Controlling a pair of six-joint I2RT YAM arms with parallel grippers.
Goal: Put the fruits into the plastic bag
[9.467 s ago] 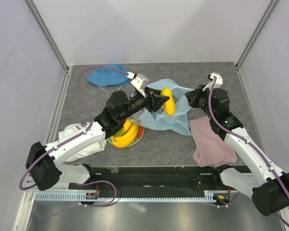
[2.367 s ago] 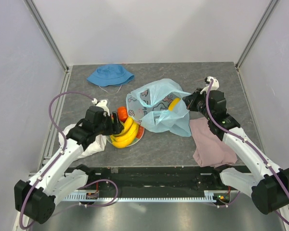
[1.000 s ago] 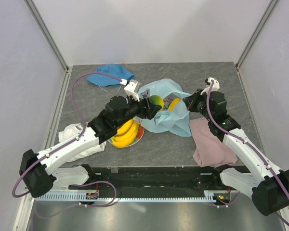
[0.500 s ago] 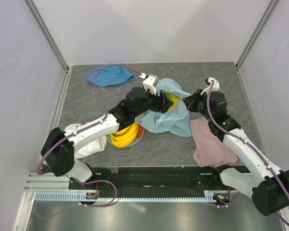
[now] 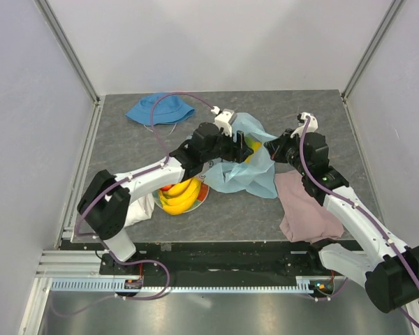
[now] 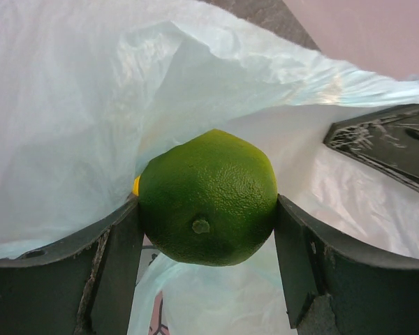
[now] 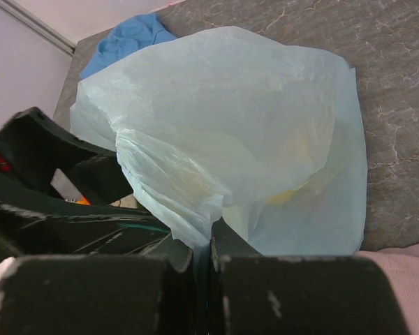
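Note:
My left gripper is shut on the round green fruit and holds it inside the mouth of the light-blue plastic bag. In the top view the left gripper reaches into the plastic bag beside a yellow banana lying in it. My right gripper is shut on the bag's edge and holds it up; in the top view the right gripper is at the bag's right side. Yellow bananas and an orange-red fruit lie on the plate.
A blue bucket hat lies at the back left. A pink cloth lies under my right arm. A white cloth lies left of the plate. Grey walls stand on three sides.
My left gripper has carried the green fruit from the plate to the right and into the bag's mouth. The right gripper has stayed shut on the bag's edge.

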